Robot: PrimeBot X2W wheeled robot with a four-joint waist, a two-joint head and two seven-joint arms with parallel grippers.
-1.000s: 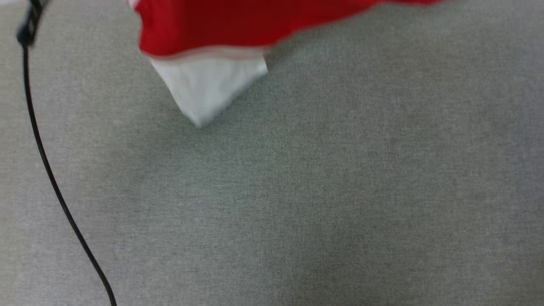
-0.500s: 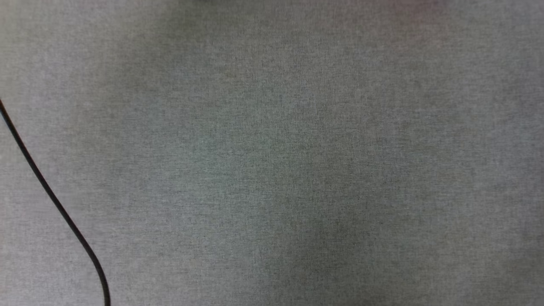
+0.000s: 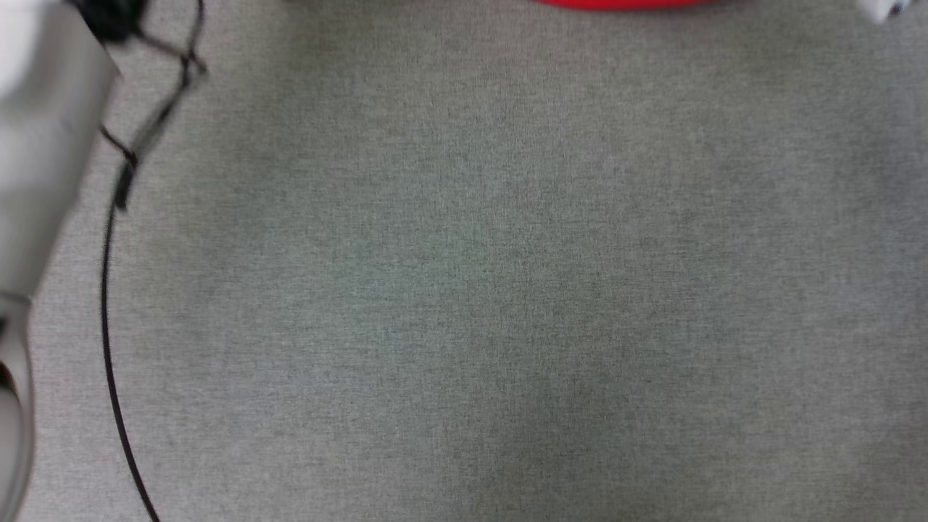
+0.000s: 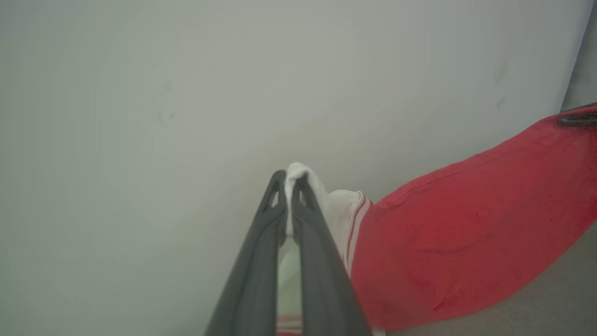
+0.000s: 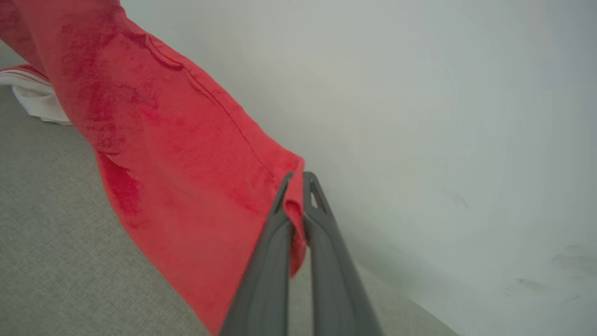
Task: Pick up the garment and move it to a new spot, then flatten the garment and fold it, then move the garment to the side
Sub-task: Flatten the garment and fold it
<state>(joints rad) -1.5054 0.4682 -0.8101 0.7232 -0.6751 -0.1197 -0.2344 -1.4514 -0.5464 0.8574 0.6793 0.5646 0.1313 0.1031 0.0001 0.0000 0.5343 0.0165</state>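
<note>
The left end effector [image 4: 289, 176] has its two dark fingers pressed together on a bunch of white sleeve cloth of the garment [image 4: 466, 233]. A little white tuft sticks out past the fingertips. Just beside the grip, the left wrist view shows the sleeve's red and white striped trim [image 4: 353, 219]. From there the red body of the garment runs off to that view's right edge, where a dark tip [image 4: 578, 119] sits on its far end; too little of it shows to tell what it is.

The right end effector [image 5: 298, 177] is clamped on a folded red edge of the garment. In the right wrist view the red cloth slopes away from the grip to the upper left, with a seam line [image 5: 224, 112] running along it, and the white sleeve [image 5: 32, 100] bunches at the far end near the grey worktop [image 5: 70, 256]. The folds that show are plain red and white, and no print can be read on them. A pale wall [image 5: 419, 116] stands behind.

The head view looks down on the bare grey fabric of the worktop. The garment is a thin red strip at the top edge. A pale forearm [image 3: 43, 145] lies along the left edge, with a black cable [image 3: 107, 326] curving beside it.
</note>
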